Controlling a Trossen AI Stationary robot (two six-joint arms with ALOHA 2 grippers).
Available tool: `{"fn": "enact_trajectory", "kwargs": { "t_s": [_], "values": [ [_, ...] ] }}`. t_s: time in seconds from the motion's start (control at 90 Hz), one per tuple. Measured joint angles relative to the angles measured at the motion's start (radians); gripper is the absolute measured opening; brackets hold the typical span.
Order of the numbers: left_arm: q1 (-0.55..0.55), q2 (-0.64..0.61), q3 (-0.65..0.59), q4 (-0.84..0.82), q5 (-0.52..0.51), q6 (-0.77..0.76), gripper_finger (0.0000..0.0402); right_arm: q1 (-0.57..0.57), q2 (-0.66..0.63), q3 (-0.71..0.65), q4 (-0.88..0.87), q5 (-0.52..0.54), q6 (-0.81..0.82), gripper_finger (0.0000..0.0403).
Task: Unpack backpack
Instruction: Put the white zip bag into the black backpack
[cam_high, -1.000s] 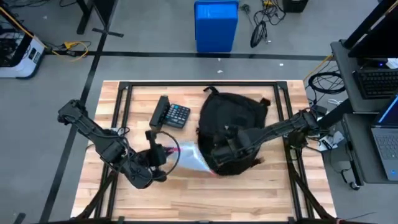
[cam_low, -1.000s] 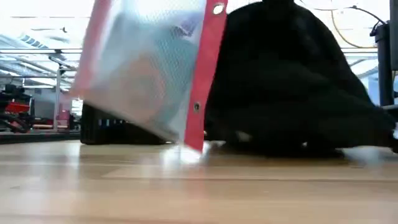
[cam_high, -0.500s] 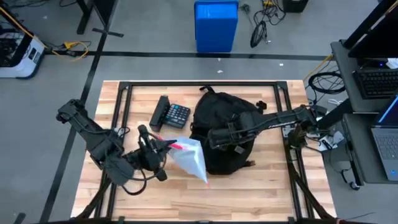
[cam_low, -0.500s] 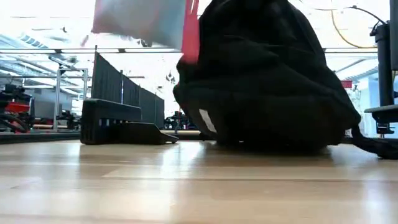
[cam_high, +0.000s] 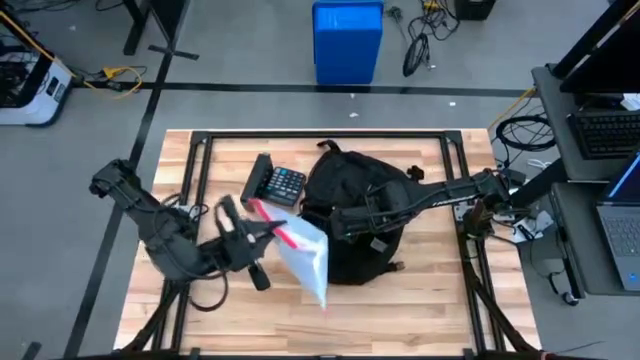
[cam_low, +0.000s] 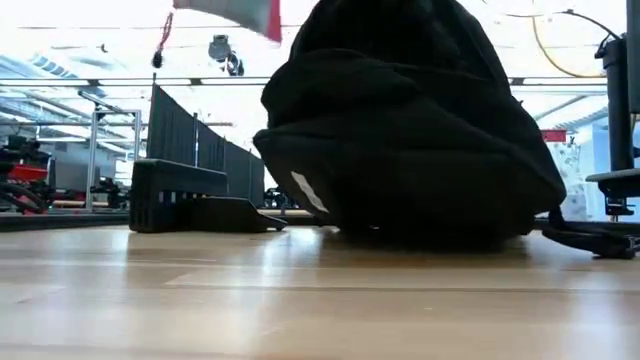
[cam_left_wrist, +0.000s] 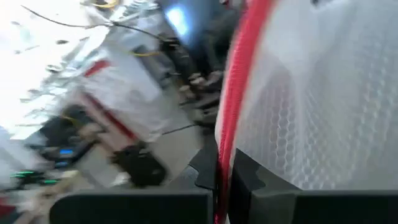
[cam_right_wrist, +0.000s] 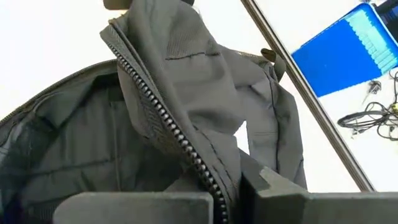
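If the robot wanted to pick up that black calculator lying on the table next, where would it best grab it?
Probably across its narrow width, gripper coming straight down. The black calculator lies flat and apart from the black fabric backpack, its long sides exposed. The left gripper is nearest but holds the clear mesh pouch with red edge; the right gripper grips the backpack's zipper edge.

A calculator (cam_high: 276, 185) lies just left of the backpack (cam_high: 355, 215), apparently apart.

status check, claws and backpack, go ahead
Left claw shut on red-edged mesh pouch, lifted clear of table. Right claw shut on backpack flap by the zipper. Calculator beside backpack, not blocking.
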Motion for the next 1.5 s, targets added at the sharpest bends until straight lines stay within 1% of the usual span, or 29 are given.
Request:
{"fn": "enact_trajectory", "kwargs": {
  "t_s": [0.044, 0.078, 0.2, 0.322, 0.378, 0.433, 0.544, 0.611, 0.656, 0.7, 0.744, 0.844, 0.944, 1.0, 1.056, 1.122, 1.267, 1.389, 1.5],
  "values": [
    [0.017, 0.009, -0.030, 0.006, 0.053, -0.032, 0.0000, 0.001, 0.000, 0.000, 0.003, 0.000, -0.001, 0.0000],
    [0.031, 0.020, -0.052, 0.007, 0.073, -0.049, 0.0000, 0.004, 0.000, 0.000, 0.007, 0.001, -0.001, 0.0000],
    [0.097, 0.063, -0.123, 0.004, 0.085, -0.125, 0.0000, 0.012, 0.000, 0.000, 0.012, 0.003, -0.008, 0.0000],
    [0.141, 0.086, -0.141, 0.066, 0.086, -0.117, 0.0000, 0.019, 0.000, 0.000, 0.015, 0.001, -0.007, 0.0000],
    [0.146, 0.086, -0.143, 0.121, 0.086, -0.065, 0.0000, 0.024, 0.000, 0.000, 0.017, 0.001, -0.006, 0.0000],
    [0.145, 0.086, -0.143, 0.213, 0.086, 0.011, 0.0000, 0.028, 0.000, 0.000, 0.016, 0.001, -0.005, 0.0000],
    [0.104, 0.080, -0.143, 0.434, 0.092, 0.226, 0.0000, 0.033, 0.000, 0.000, 0.016, 0.003, -0.005, 0.0000],
    [0.075, 0.078, -0.143, 0.563, 0.136, 0.345, 0.0000, 0.033, -0.001, 0.001, 0.016, 0.005, -0.003, 0.0000],
    [0.061, 0.077, -0.143, 0.640, 0.177, 0.398, 0.0000, 0.033, 0.000, 0.001, 0.017, 0.005, -0.002, 0.0000],
    [0.049, 0.075, -0.142, 0.689, 0.210, 0.427, 0.0000, 0.033, 0.000, 0.001, 0.017, 0.013, -0.002, 0.0000],
    [0.040, 0.073, -0.141, 0.705, 0.229, 0.428, 0.0000, 0.033, 0.000, 0.001, 0.017, 0.023, -0.001, 0.0000],
    [0.051, 0.073, -0.158, 0.655, 0.251, 0.357, 0.0000, 0.033, 0.000, 0.001, 0.018, 0.025, 0.000, 0.0000],
    [0.088, 0.074, -0.205, 0.519, 0.270, 0.203, 0.0000, 0.034, 0.000, 0.001, 0.018, 0.025, 0.000, 0.0000],
    [0.108, 0.076, -0.231, 0.437, 0.307, 0.100, 0.0000, 0.036, 0.000, 0.001, 0.018, 0.025, -0.001, 0.0000],
    [0.128, 0.077, -0.255, 0.392, 0.367, 0.012, 0.0000, 0.038, 0.000, 0.001, 0.019, 0.025, -0.006, 0.0000],
    [0.148, 0.077, -0.280, 0.372, 0.415, -0.070, 0.0000, 0.042, 0.000, 0.001, 0.020, 0.024, -0.008, 0.0000],
    [0.193, 0.077, -0.327, 0.361, 0.435, -0.160, 0.0000, 0.053, 0.000, 0.001, 0.024, 0.024, -0.012, 0.0000],
    [0.243, 0.092, -0.347, 0.358, 0.534, -0.242, 0.0000, 0.059, 0.000, 0.001, 0.031, 0.025, -0.015, 0.0000],
    [0.288, 0.137, -0.354, 0.317, 0.575, -0.322, 0.0000, 0.058, 0.000, 0.001, 0.034, 0.025, -0.022, 0.0000]
  ]
}}
